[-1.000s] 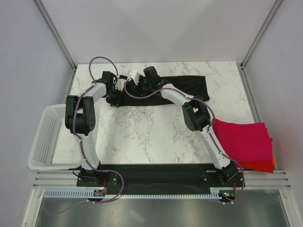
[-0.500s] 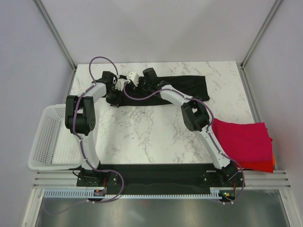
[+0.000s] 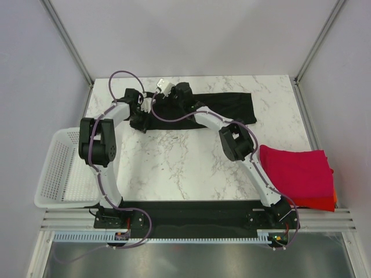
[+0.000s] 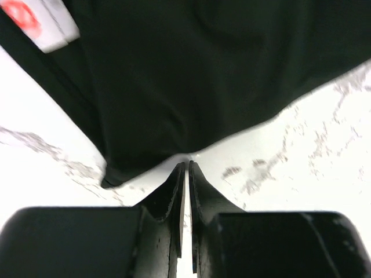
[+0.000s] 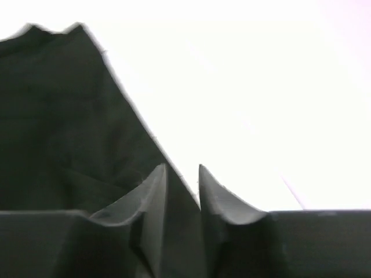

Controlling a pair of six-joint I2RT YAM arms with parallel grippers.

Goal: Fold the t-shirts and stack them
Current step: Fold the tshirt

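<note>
The black t-shirt [image 3: 226,107] lies as a long folded band across the far side of the marble table [image 3: 185,168]. At its left end my left gripper [image 3: 140,117] is shut, its tips just short of the hem of the black t-shirt [image 4: 203,75]; the left gripper [image 4: 186,164] shows only a hairline slit. Just right of it, my right gripper [image 3: 170,97] is partly open above the shirt's far edge. In the right wrist view, black cloth [image 5: 58,116] shows behind the gap of the right gripper [image 5: 182,169]. A folded magenta-red t-shirt [image 3: 298,171] lies on an orange-red one [image 3: 329,202] at the right.
A white mesh basket [image 3: 58,168] stands at the table's left edge beside the left arm. The folded stack overhangs the near right corner next to the right arm's base. Metal frame posts [image 3: 69,40] rise at the back corners.
My right gripper has partly closed above the black shirt's far edge and shifted a little farther back. The left gripper has stayed where it was, still shut.
</note>
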